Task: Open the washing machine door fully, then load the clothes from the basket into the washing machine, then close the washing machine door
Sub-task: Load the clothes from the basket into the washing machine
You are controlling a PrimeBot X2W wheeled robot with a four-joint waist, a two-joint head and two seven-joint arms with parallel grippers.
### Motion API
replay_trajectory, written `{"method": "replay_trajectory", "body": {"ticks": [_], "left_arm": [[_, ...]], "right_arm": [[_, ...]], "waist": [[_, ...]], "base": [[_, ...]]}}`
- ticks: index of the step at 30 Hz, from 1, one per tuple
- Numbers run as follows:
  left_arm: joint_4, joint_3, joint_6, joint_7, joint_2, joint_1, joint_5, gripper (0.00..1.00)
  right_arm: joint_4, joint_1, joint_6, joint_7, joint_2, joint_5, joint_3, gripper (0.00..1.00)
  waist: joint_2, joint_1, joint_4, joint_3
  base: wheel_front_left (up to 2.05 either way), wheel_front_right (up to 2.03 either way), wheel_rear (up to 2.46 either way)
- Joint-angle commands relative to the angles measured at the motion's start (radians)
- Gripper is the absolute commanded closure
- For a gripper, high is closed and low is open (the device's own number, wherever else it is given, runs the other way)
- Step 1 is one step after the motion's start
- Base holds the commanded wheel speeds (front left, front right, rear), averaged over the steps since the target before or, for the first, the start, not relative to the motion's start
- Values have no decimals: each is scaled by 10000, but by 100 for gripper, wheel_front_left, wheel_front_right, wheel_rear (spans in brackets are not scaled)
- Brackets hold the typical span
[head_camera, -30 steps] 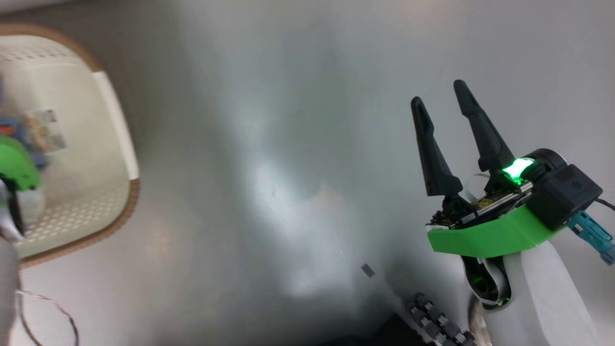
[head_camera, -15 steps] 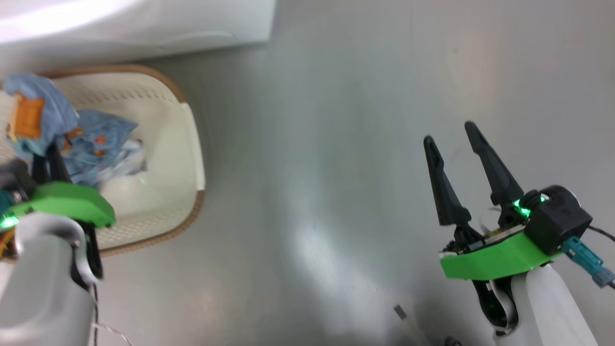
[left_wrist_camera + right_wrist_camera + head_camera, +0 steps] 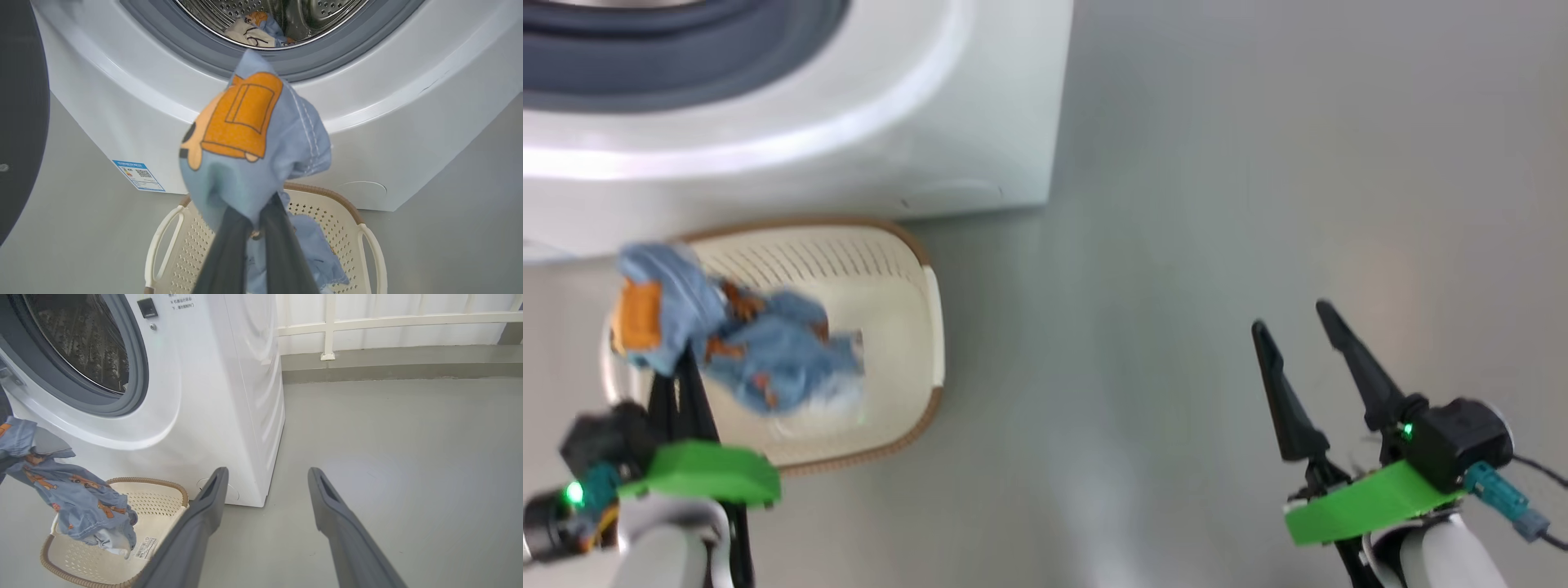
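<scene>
Right now my left gripper (image 3: 254, 228) is clamped tight on the clothes (image 3: 253, 134), both dark fingers pinched together with the fabric bunched over their tips. The piece is light blue with pale stitching along a seam and a big orange cartoon print outlined in black. It is lifted clear above the basket (image 3: 369, 245), and its lower end, with smaller orange prints and a bit of white cloth, trails down into the basket's mouth; whether it touches the bottom I cannot tell. The basket is cream, perforated, with a brown woven-look rim and loop handles. It sits on the grey floor (image 3: 1176, 245) just in front of the washing machine (image 3: 122, 102), towards the near right corner of the white cabinet. Beyond the raised cloth the grey seal (image 3: 196, 49) rings the steel drum (image 3: 327, 8), where another cream and blue piece (image 3: 253, 32) already lies. The washing machine door (image 3: 20, 102) stands swung open at the left. Well off to the right, my right gripper (image 3: 1290, 317) hangs with its fingers spread and nothing between them.
</scene>
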Motion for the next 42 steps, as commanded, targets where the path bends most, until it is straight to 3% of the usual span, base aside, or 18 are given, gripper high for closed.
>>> {"method": "replay_trajectory", "body": {"ticks": [1,19,42], "left_arm": [[-324,364,-52,-120,226,267,119,100],[-2180,44,111,504,463,3308,292,100],[-3680,-205,461,1329,773,4232,361,100]], "right_arm": [[-199,284,16,51,1,-94,227,0],[-176,1715,16,539,217,-134,532,0],[-534,2369,16,768,278,-83,573,0]], "waist": [[0,0,399,-1250],[0,0,390,-3970],[0,0,430,-4609]], "base": [[0,0,0],[0,0,0],[0,0,0]]}}
